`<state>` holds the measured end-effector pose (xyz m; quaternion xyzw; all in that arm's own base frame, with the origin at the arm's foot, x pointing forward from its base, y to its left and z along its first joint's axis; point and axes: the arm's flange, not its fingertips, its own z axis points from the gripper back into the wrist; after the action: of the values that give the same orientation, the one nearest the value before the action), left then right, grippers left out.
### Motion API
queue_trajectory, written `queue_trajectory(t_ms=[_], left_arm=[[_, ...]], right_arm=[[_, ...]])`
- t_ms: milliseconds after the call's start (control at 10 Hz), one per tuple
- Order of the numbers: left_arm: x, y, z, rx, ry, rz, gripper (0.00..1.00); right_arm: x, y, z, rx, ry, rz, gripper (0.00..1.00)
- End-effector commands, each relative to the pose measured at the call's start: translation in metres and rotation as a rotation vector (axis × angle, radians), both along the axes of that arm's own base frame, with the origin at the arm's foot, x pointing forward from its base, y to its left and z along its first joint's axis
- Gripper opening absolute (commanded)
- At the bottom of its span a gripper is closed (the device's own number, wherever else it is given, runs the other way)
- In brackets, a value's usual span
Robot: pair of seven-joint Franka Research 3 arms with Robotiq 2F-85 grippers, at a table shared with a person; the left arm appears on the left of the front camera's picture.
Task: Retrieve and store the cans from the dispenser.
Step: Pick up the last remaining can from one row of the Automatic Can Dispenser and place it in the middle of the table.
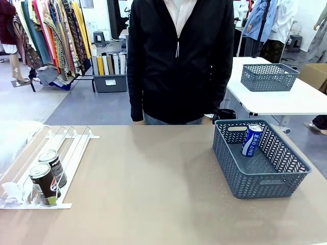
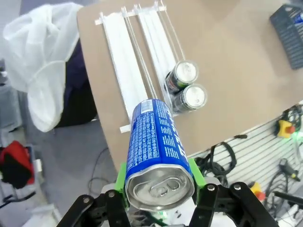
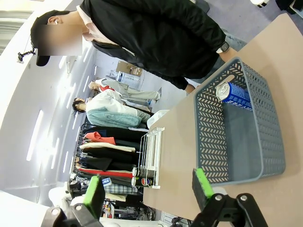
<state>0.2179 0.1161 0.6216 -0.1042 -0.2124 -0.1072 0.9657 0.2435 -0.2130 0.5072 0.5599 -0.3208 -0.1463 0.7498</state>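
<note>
My left gripper (image 2: 159,177) is shut on a blue-and-white can (image 2: 154,142), its green pads pressing both sides and the silver top facing the camera. It hangs high above the white wire-rail dispenser (image 2: 118,61), off that rack's low end. Two dark cans (image 2: 183,73) (image 2: 193,97) stand one behind the other in one lane at the low end, also seen in the front view (image 1: 45,182) (image 1: 53,164) on the dispenser (image 1: 71,143). My right gripper (image 3: 148,188) is open with nothing between its fingers, facing the grey basket (image 3: 255,137).
The grey lattice basket (image 1: 255,178) at the table's right holds one blue can (image 1: 251,140) leaning against its far wall. A white plastic bag (image 1: 15,138) lies beside the dispenser at far left. A person in a black jacket (image 1: 176,61) stands at the far edge.
</note>
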Motion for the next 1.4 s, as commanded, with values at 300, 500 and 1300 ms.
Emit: queue_trajectory(t_ms=[300, 500, 1300], left_arm=[[0.007, -0.016, 0.002, 0.056, 0.021, -0.015, 0.00], [0.007, -0.016, 0.002, 0.056, 0.021, -0.015, 0.00], [0.169, -0.438, -0.034, 0.404, 0.133, -0.520, 0.00]], right_arm=[[0.002, 0.001, 0.001, 0.006, -0.034, -0.004, 1.00], [0.002, 0.001, 0.001, 0.006, -0.034, -0.004, 1.00], [0.002, 0.001, 0.001, 0.006, -0.034, -0.004, 1.00]])
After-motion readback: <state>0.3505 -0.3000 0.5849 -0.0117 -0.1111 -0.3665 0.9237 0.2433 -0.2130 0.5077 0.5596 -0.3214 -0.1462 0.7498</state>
